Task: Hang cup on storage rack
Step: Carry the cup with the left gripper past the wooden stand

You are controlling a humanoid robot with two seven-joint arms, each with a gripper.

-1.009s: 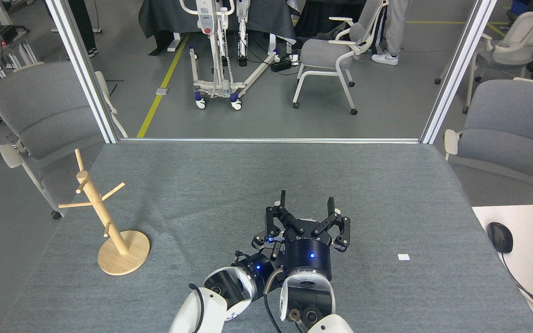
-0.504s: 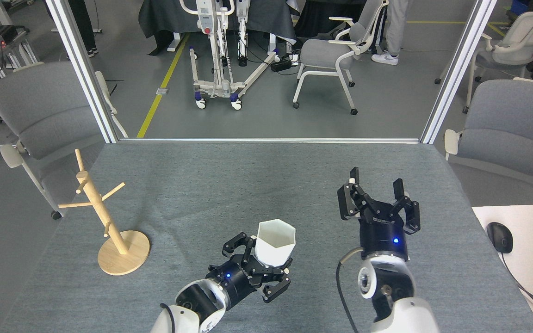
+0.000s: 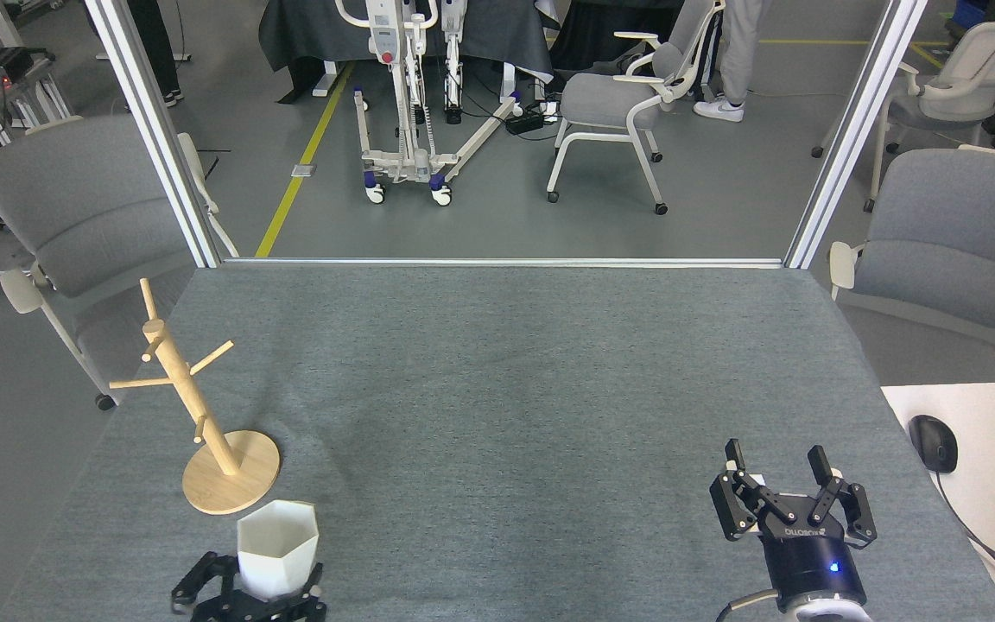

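Cup [image 3: 277,549] now leftward near storage rack [image 3: 204,415], left fingers [image 3: 204,587] pinching it; right fingers [image 3: 817,466] spread.

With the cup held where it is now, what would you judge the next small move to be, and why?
Probably raise the left gripper with the cup and ease it forward-left toward the storage rack. The cup sits low at the table's near edge, just in front of the rack's round base, well below the bare angled pegs. The right gripper is open and far off to the right.
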